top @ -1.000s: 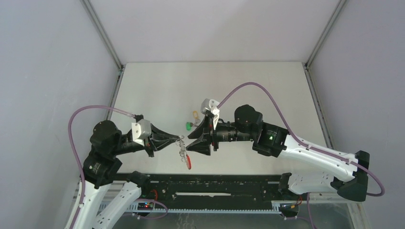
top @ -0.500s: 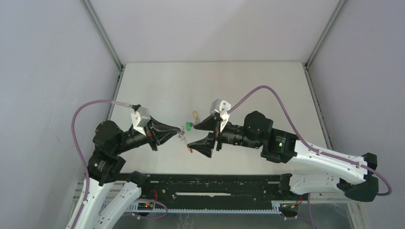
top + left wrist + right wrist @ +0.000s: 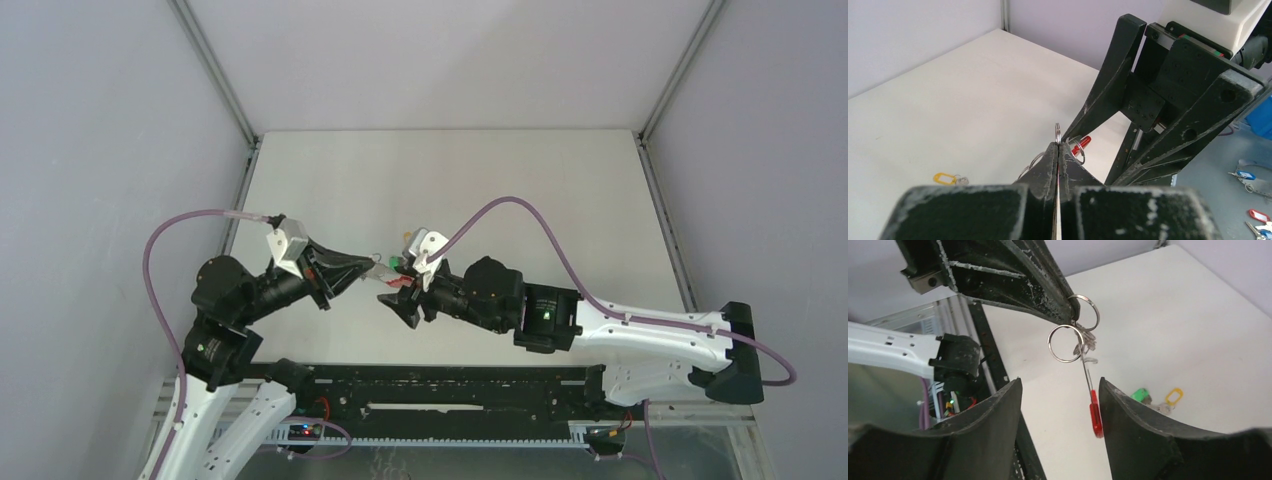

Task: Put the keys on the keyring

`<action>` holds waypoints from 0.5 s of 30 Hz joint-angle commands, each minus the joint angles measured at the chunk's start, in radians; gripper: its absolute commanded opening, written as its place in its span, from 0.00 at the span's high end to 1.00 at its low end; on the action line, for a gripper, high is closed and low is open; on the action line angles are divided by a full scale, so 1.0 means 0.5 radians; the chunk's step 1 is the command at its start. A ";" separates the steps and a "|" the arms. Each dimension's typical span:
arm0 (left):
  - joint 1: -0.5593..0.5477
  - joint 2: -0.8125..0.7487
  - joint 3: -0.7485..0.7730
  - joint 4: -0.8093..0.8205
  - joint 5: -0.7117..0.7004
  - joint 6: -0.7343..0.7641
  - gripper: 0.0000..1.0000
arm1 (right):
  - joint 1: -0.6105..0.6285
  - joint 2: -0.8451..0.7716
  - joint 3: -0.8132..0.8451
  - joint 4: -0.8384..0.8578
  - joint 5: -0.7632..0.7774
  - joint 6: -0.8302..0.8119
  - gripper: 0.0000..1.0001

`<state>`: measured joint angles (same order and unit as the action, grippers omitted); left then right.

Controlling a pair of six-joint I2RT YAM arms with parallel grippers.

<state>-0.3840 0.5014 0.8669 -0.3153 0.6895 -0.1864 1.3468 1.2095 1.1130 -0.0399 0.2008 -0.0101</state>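
Note:
My left gripper (image 3: pixel 1058 145) is shut on the keyring (image 3: pixel 1066 343), a cluster of thin metal loops held well above the table. From the loops a flat grey piece hangs down to a red section (image 3: pixel 1095 417). My right gripper (image 3: pixel 1059 385) stands open, and the red section hangs between its fingers, close to the right one. In the top view the two grippers meet tip to tip, the left (image 3: pixel 377 268) and the right (image 3: pixel 398 290). The keys lie on the table just beyond: the green-headed one (image 3: pixel 1140 394) and the yellow-headed one (image 3: pixel 1173 396), side by side.
The table's near edge with the black rail (image 3: pixel 450 385) runs in front of both grippers. Grey walls and metal posts close in the table on three sides. Off the table, below its edge, lie spare keys with blue (image 3: pixel 1243 175) and red (image 3: pixel 1257 215) tags.
My right gripper has turned, so its open fingers now straddle the hanging keyring. The left gripper has shifted slightly up and forward, still clamped on the keyring.

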 commanded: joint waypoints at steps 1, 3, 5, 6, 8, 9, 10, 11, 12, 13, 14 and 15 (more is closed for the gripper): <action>-0.008 -0.032 -0.017 0.107 -0.019 -0.074 1.00 | 0.051 0.038 0.013 0.166 0.233 -0.136 0.36; -0.008 -0.036 -0.018 0.112 0.005 -0.081 1.00 | 0.065 0.060 0.014 0.161 0.288 -0.181 0.38; -0.008 -0.041 -0.020 0.114 0.020 -0.082 1.00 | 0.090 0.064 0.012 0.150 0.328 -0.246 0.37; -0.008 -0.042 -0.024 0.111 0.023 -0.078 1.00 | 0.098 0.057 0.014 0.146 0.330 -0.270 0.36; -0.008 -0.050 -0.030 0.105 0.026 -0.053 1.00 | 0.107 0.023 0.014 0.110 0.307 -0.300 0.32; -0.008 -0.054 -0.033 0.101 0.026 -0.046 1.00 | 0.107 -0.001 0.014 0.092 0.292 -0.302 0.31; -0.008 -0.057 -0.037 0.101 0.028 -0.045 1.00 | 0.107 -0.021 0.014 0.057 0.256 -0.304 0.31; -0.008 -0.055 -0.039 0.100 0.037 -0.045 1.00 | 0.101 -0.041 0.013 0.012 0.222 -0.306 0.32; -0.008 -0.054 -0.037 0.101 0.048 -0.048 1.00 | 0.093 -0.055 0.012 -0.012 0.173 -0.299 0.33; -0.008 -0.051 -0.037 0.104 0.055 -0.056 1.00 | 0.080 -0.069 0.010 -0.024 0.141 -0.281 0.35; -0.008 -0.052 -0.037 0.108 0.062 -0.064 1.00 | 0.064 -0.079 0.011 -0.030 0.073 -0.251 0.37; -0.008 -0.048 -0.037 0.113 0.064 -0.072 1.00 | 0.045 -0.084 0.011 -0.026 0.024 -0.226 0.40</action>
<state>-0.3840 0.4820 0.8639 -0.3092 0.6952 -0.2031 1.3869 1.2160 1.1130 -0.0441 0.2932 -0.1314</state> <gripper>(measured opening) 0.007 0.640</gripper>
